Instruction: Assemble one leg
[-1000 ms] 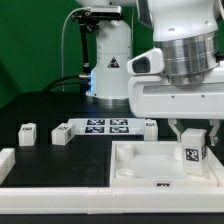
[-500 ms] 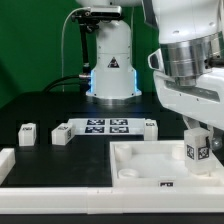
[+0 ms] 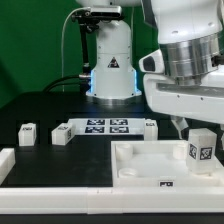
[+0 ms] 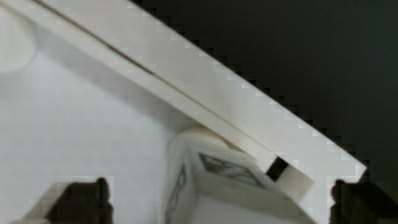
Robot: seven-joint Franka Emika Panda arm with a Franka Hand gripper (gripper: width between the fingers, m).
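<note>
Straddling the upright leg (image 3: 201,152) inside the tray (image 3: 140,150), the hand (image 3: 197,127) hangs open directly above, neither side touching, the leg's long axis vertical.

Upright in the tray (image 3: 135,165), at the exterior view's right, below the jaws: a leg (image 3: 200,150). Behind, on the desk (image 3: 40,105): marker board (image 3: 105,125), three more legs (image 3: 27,133).

Four legs (image 3: 62,133) (all alike), one tray (image 3: 135,160), one marker board (image 3: 105,125).
</note>
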